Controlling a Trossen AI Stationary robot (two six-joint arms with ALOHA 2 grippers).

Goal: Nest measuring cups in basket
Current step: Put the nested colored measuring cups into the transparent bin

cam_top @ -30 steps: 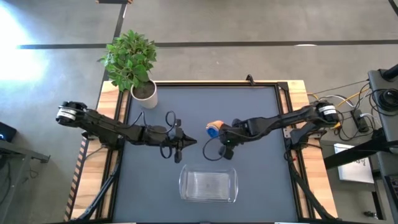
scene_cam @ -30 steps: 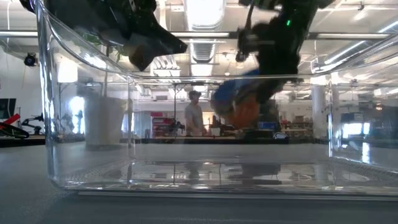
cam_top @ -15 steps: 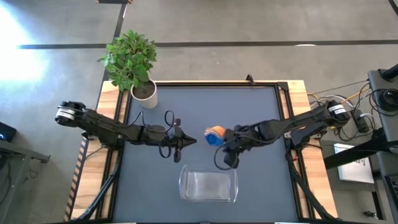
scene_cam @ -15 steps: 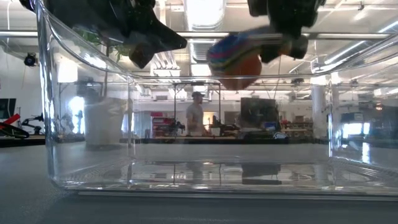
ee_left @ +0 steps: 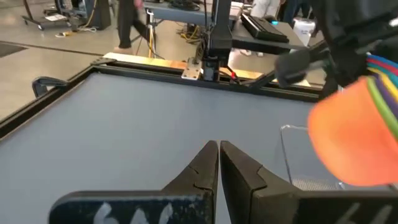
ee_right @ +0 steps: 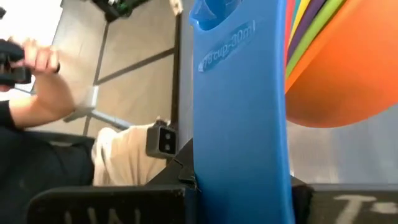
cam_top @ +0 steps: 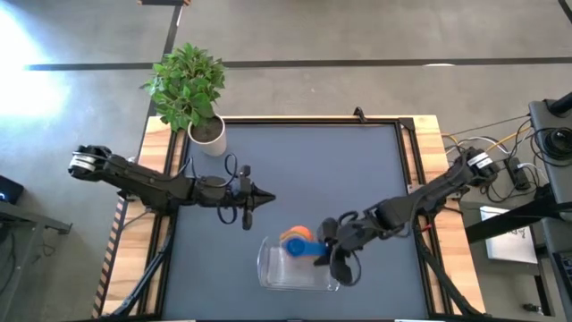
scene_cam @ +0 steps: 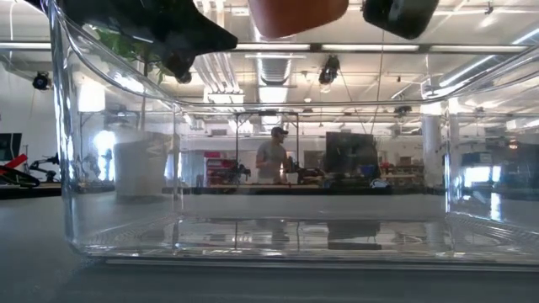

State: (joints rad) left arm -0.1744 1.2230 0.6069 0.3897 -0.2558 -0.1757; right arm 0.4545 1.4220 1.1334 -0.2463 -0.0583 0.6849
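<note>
The measuring cups [cam_top: 298, 241] are nested in one stack, the orange cup outermost and a blue handle [ee_right: 242, 112] uppermost. My right gripper [cam_top: 325, 254] is shut on the stack and holds it in the air over the far left part of the clear basket [cam_top: 300, 268], which stands near the table's near edge. In the low view only the orange cup's underside [scene_cam: 296, 12] shows above the basket's rim [scene_cam: 278, 105]. My left gripper [cam_top: 261, 198] is shut and hovers over the table left of centre, touching nothing. My right gripper holds the nested cups by their stacked handles, the blue handle [ee_right: 242, 124] lying broad side up between the fingers. The handle hides only part of the fingers. The gripper comes from the table's right side, along the handles. The stack is lifted clear, bowls [ee_right: 348, 74] beyond the fingertips, above the basket.
A white pot with a green plant [cam_top: 206, 134] stands at the table's far left corner. A raised frame [cam_top: 308, 119] borders the dark table top. Cables [cam_top: 509, 165] lie beyond the right edge. A person's hand [ee_right: 37, 59] shows beyond the table in the right wrist view.
My right gripper has carried the cup stack from the middle of the table toward the near edge, over the basket, and raised it; in the low view the stack has climbed from behind the basket to above its rim. My left gripper has drawn back slightly toward the left.
</note>
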